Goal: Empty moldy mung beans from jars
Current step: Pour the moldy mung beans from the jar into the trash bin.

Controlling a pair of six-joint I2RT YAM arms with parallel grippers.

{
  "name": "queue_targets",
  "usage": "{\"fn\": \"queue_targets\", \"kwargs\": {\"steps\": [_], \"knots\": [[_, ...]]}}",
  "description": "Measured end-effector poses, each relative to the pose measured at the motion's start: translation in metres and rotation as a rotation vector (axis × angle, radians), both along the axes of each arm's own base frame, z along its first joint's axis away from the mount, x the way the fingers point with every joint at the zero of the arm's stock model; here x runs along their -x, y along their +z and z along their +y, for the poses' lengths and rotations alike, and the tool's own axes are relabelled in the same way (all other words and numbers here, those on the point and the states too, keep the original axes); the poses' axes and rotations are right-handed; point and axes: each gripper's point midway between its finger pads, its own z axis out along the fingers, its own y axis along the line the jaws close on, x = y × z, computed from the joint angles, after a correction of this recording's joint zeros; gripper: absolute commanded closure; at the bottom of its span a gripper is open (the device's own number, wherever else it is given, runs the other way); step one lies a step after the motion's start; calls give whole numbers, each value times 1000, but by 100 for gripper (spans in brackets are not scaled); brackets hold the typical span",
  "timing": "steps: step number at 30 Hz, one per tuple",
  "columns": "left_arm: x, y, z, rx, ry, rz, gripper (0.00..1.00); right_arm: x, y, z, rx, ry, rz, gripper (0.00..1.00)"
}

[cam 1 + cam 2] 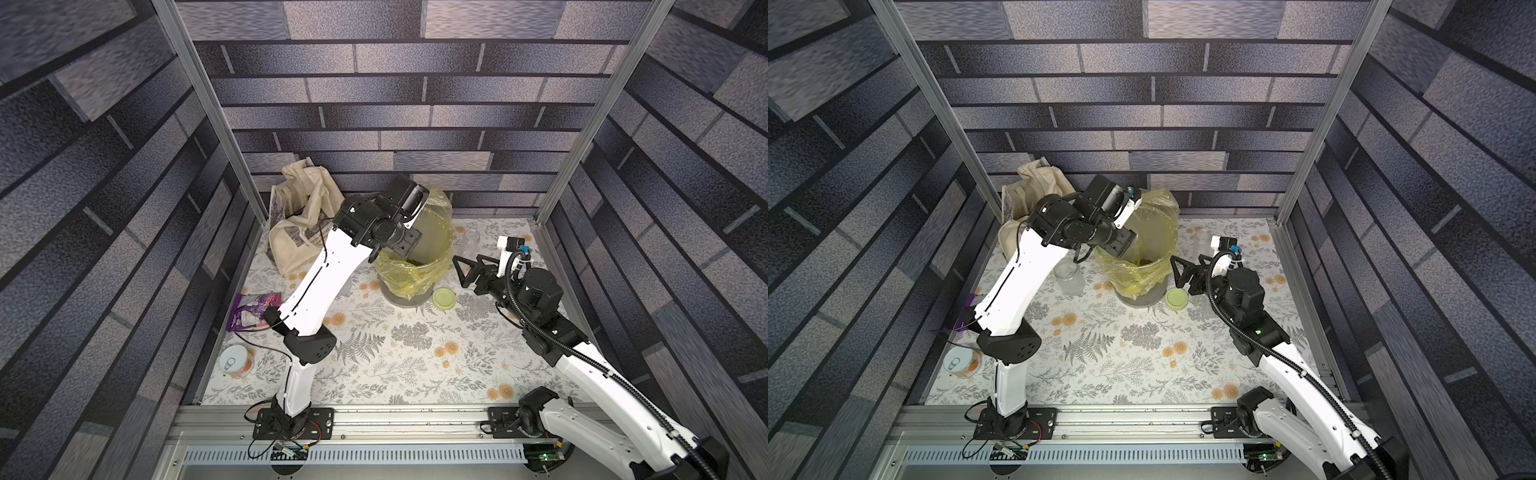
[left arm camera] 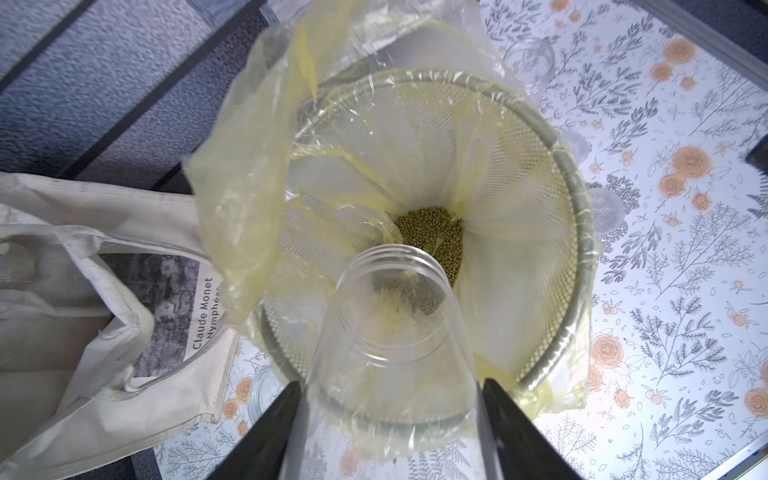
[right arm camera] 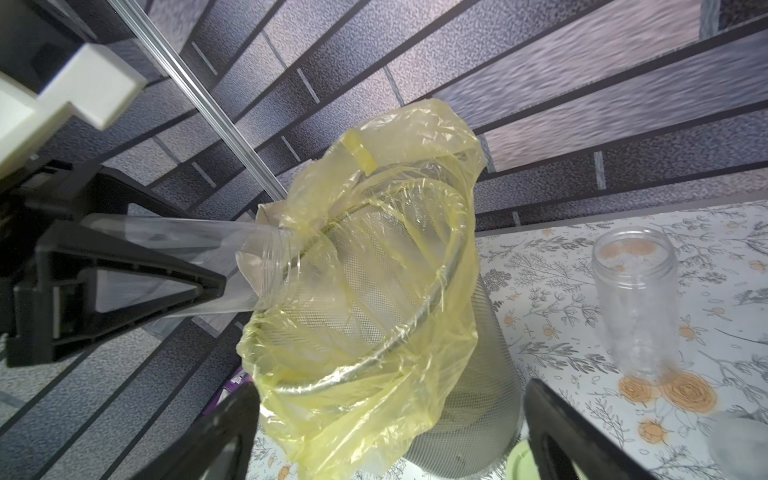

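Left wrist view: my left gripper [image 2: 392, 382] is clamped on a clear jar [image 2: 390, 316], tipped mouth-down over the bin [image 2: 579, 195]. Beyond its mouth, mung beans [image 2: 432, 232] lie at the bin's bottom. My right gripper [image 3: 390, 388] gapes wide, empty, just beside the bin.

Floral-print desk [image 1: 395, 374], w/ yellow-lined grey bin [image 1: 399, 296] set at rear centre & lime-green lid [image 1: 444, 298] laid beside its base. Cloth tote [image 1: 299, 224], purple pouch [image 1: 253, 309] & tin can [image 1: 235, 360] are ranged along one side; wide clear jar [image 1: 1069, 278] & slim clear jar [image 1: 470, 241] are stood either side of bin.
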Motion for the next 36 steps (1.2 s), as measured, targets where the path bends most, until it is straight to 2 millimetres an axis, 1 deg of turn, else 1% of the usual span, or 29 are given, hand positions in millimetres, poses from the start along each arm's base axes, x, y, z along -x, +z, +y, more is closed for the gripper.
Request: {"fn": "queue_targets", "kwargs": {"steps": [3,4,6,8,10,12,13,17,18,20,24,26,28,30,32,34,36], "knots": [[14,22,7,74,-26,-64,38,5,11,1,-45,16,-26,0],[18,27,9,102,-38,-92,38,6,15,1,-65,23,-30,0],[28,30,9,165,-70,-151,38,8,20,5,-98,42,-27,0],[38,27,5,252,-118,-223,38,8,23,9,-131,66,-17,0],[45,17,-1,335,-168,-286,38,9,30,13,-177,90,-13,0],[47,11,-10,402,-209,-334,38,9,38,17,-230,115,-16,0],[46,8,-18,437,-233,-359,38,10,43,20,-260,132,-21,2],[47,6,-41,552,-312,-447,38,11,63,28,-343,195,-44,6],[48,9,-46,580,-329,-471,38,11,68,31,-360,211,-51,7],[50,22,-52,633,-356,-526,38,12,79,33,-387,235,-62,6],[60,61,-59,751,-415,-656,37,14,100,36,-425,265,-90,7],[66,76,-61,793,-444,-701,37,14,106,36,-441,273,-96,9],[72,86,-61,825,-471,-735,37,14,109,38,-456,281,-96,10],[75,91,-61,845,-485,-757,37,14,113,39,-472,294,-104,11],[76,92,-61,856,-493,-770,37,15,118,41,-482,315,-104,13],[77,90,-63,864,-504,-775,37,17,125,45,-489,342,-110,14],[79,83,-67,866,-533,-761,37,18,131,46,-500,356,-122,14]]}}
